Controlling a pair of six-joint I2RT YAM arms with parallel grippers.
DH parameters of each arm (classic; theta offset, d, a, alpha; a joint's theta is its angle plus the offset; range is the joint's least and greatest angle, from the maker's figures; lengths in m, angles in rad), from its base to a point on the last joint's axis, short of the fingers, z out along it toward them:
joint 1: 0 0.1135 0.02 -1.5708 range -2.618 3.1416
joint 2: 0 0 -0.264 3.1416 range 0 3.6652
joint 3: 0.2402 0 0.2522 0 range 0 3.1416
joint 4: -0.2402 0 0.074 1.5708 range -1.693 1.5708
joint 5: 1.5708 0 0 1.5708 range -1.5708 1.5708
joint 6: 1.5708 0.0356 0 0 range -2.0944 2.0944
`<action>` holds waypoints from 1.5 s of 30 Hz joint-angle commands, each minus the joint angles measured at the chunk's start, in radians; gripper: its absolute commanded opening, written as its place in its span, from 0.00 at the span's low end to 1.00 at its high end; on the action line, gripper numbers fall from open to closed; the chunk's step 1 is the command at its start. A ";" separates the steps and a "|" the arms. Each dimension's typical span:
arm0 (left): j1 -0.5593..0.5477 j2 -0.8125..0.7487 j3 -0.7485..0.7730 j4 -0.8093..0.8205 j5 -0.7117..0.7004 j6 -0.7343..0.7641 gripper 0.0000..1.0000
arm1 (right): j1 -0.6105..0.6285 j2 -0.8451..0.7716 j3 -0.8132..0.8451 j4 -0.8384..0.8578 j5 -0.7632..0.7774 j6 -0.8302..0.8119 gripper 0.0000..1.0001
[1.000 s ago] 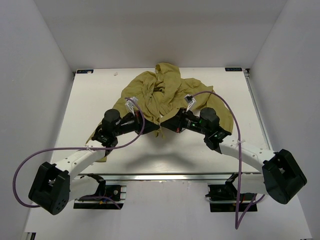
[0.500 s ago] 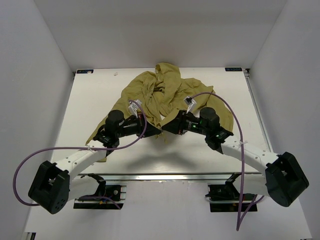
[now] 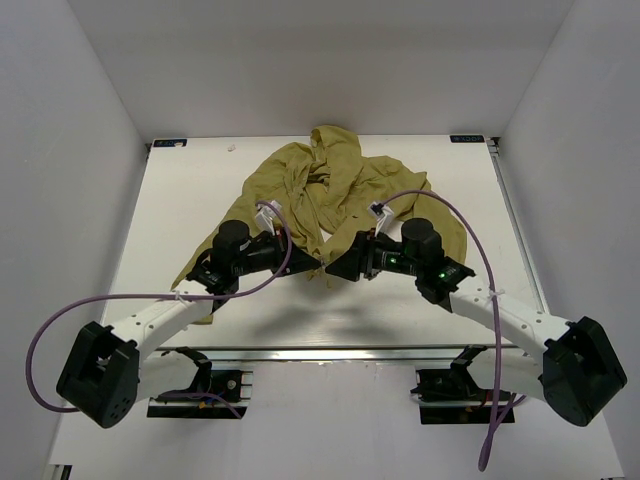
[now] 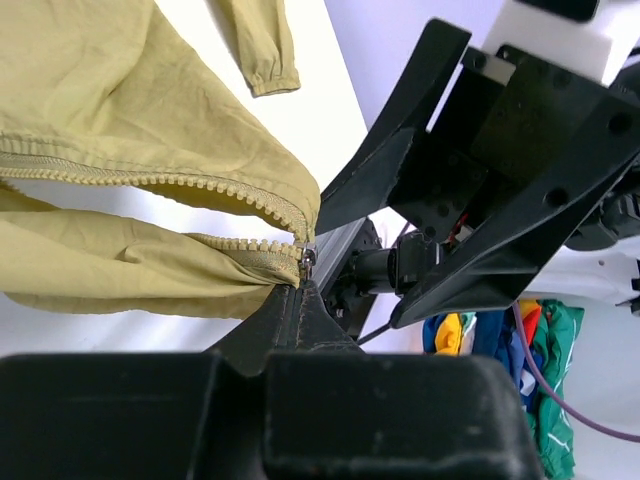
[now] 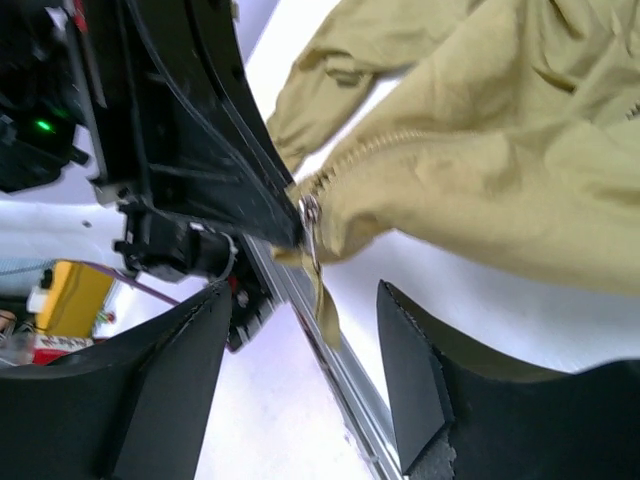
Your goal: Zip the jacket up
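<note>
The olive-yellow jacket (image 3: 330,190) lies crumpled at the back middle of the white table (image 3: 180,200). My left gripper (image 3: 316,264) is shut on the jacket's hem at the bottom end of the zipper. In the left wrist view the zipper slider (image 4: 306,262) sits just above the closed tips of the left gripper (image 4: 298,292), and the two rows of teeth (image 4: 150,180) part to the left of it. My right gripper (image 3: 332,268) faces the left one, open. In the right wrist view the slider (image 5: 311,215) and its fabric pull tab (image 5: 322,300) hang untouched between the fingers of the right gripper (image 5: 305,335).
A metal rail (image 5: 335,385) runs along the table's near edge below the grippers. Purple cables (image 3: 150,298) loop off both arms. A jacket sleeve (image 4: 262,50) lies flat on the table. Coloured cloth (image 4: 500,345) lies off the table beyond the right arm.
My right gripper has opened, let go of the zipper end and drawn back slightly to the right. The left gripper stays shut on the jacket and has shifted a little toward the near edge.
</note>
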 commanded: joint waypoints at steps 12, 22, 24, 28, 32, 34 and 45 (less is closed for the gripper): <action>-0.005 -0.059 0.025 -0.026 -0.056 -0.026 0.00 | 0.136 0.077 0.066 -0.093 0.118 -0.134 0.58; -0.005 -0.063 0.025 -0.055 -0.059 -0.009 0.00 | 0.153 0.017 0.076 -0.029 0.187 -0.153 0.00; -0.005 -0.060 0.028 -0.075 -0.058 0.003 0.00 | 0.153 0.005 0.084 -0.029 0.188 -0.155 0.00; -0.005 -0.048 0.035 -0.122 -0.052 0.032 0.00 | 0.153 -0.015 0.121 -0.059 0.194 -0.187 0.00; -0.005 -0.036 0.042 -0.171 -0.036 0.074 0.00 | 0.153 -0.012 0.171 -0.088 0.214 -0.248 0.00; -0.005 -0.032 0.042 -0.179 -0.009 0.086 0.00 | 0.153 0.016 0.205 -0.110 0.222 -0.264 0.00; -0.005 -0.032 0.083 -0.421 0.085 0.220 0.00 | 0.150 0.255 0.395 -0.148 0.395 -0.305 0.00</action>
